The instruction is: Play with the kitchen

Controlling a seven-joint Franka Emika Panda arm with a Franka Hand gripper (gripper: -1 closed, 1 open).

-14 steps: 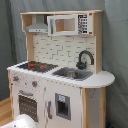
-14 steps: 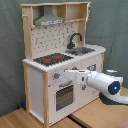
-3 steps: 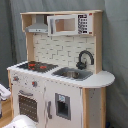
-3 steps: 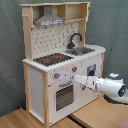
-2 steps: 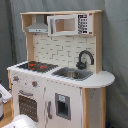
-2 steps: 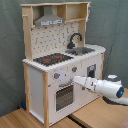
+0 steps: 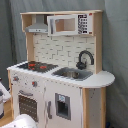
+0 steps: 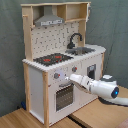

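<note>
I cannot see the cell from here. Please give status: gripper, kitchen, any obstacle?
Gripper at the kitchen front, near the knobs; fingers unreadable. Oven door shut. Nothing seen in the way.

Faucet (image 7: 84,59) behind sink (image 7: 73,74), beside stovetop (image 7: 37,65)

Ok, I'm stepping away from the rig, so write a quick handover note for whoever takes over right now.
Tool: reaching at the kitchen front in the second exterior view, tip just below the knobs, above the oven door. Whether it is open or shut cannot be told.
Kitchen: upright; stovetop, sink and faucet untouched.
Done: the arm is at the knob panel.
Left: probably work a knob or the oven door.
</note>
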